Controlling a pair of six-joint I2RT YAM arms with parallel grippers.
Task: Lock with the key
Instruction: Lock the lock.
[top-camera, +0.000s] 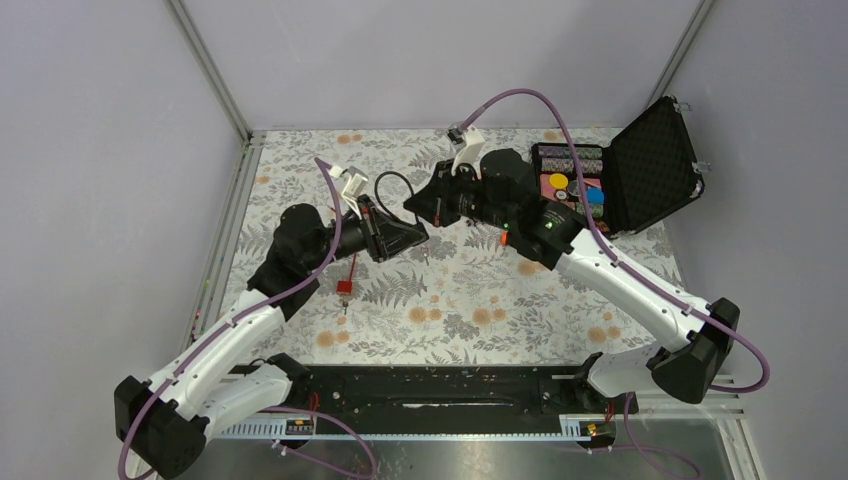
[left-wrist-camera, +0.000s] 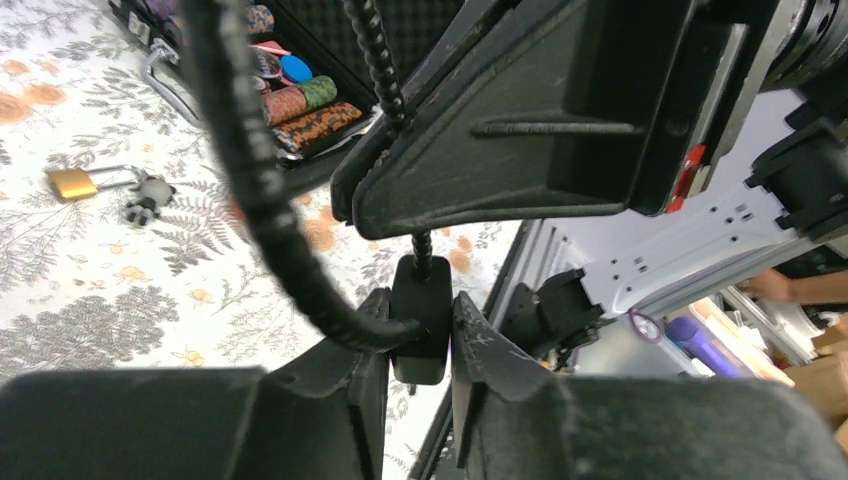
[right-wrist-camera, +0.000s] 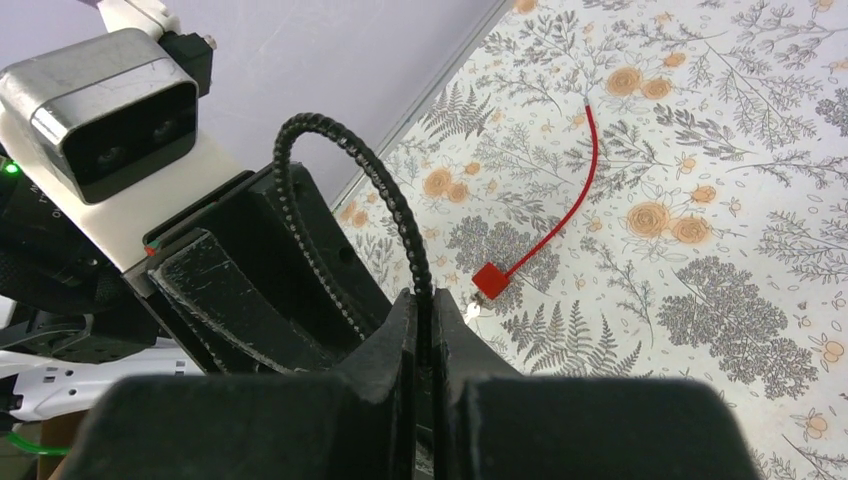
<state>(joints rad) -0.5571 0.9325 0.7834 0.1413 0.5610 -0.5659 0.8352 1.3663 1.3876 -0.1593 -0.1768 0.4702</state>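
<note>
My left gripper (left-wrist-camera: 420, 300) is shut on the small black block (left-wrist-camera: 420, 335) of a black wire loop (top-camera: 395, 182). Its wire (left-wrist-camera: 255, 190) curls across the left wrist view. My right gripper (right-wrist-camera: 424, 305) is shut on the beaded black wire (right-wrist-camera: 350, 165) close to the left one, and the two meet over the mat's middle (top-camera: 415, 222). The key (left-wrist-camera: 148, 197) sticks out of the black block; a small grey cluster beside a brass piece (left-wrist-camera: 72, 182) lies on the mat away from both grippers. It cannot be made out in the top view.
A red wire (right-wrist-camera: 570, 205) with a red block (right-wrist-camera: 490, 279) lies on the floral mat (top-camera: 470, 300), a tiny silvery piece (right-wrist-camera: 472, 313) beside it. An open black case (top-camera: 655, 160) with coloured chips stands at the back right. Grey walls enclose the table.
</note>
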